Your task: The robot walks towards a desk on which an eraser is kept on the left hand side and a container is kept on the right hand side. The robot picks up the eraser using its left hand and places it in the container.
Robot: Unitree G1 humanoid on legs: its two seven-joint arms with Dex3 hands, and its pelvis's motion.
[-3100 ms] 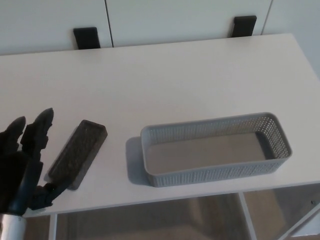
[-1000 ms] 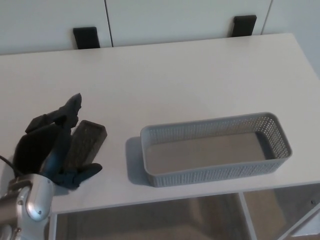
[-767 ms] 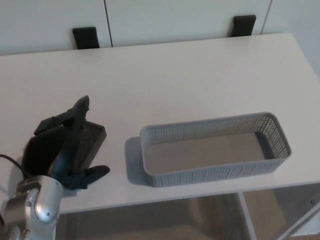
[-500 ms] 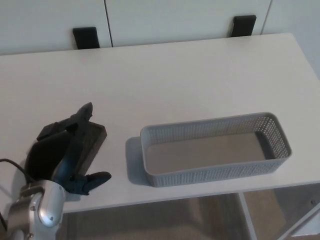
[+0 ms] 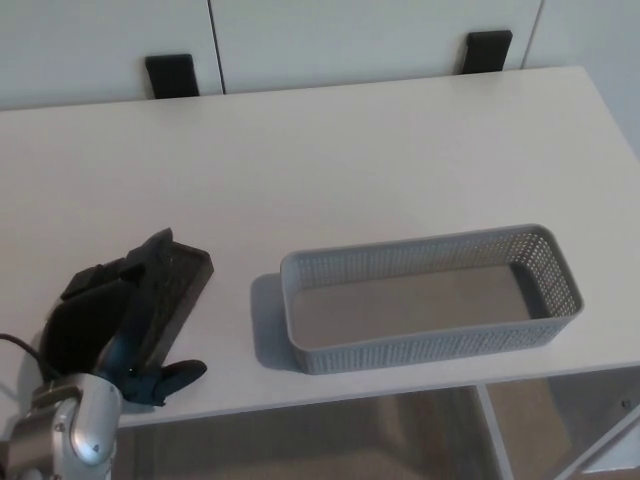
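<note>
Black left hand point(image 5: 110, 320) is open over the eraser point(image 5: 172, 290) at lower left; a shallow grip could slip before reaching the container point(image 5: 430, 297).

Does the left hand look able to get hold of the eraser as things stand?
Probably yes. The left hand is already draped over the eraser, thumb on its near side, and nothing lies between them; the grip is not closed yet.

Eraser point(image 5: 172, 290) lies left of container point(image 5: 430, 297) (both on desk point(image 5: 350, 160)).
</note>
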